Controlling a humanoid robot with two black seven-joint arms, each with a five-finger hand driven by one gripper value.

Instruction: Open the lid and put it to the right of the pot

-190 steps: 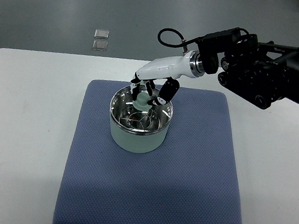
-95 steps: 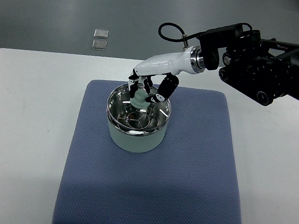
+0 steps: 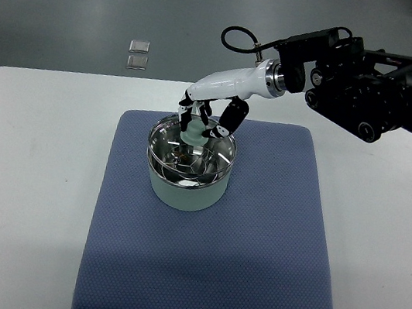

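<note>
Under right hand (image 3: 206,115), lid (image 3: 190,154), knob gripped

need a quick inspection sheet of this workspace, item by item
surface: white table with a blue quilted mat on it
job's things: pale green pot on the mat; its clear glass lid with a pale green knob is held just above the rim
clutter: nothing seen
robot hands: right robot hand shut on the knob; left not in view
cables: black cable loop by the right wrist
surroundings: grey floor, two small clear squares on it
</note>
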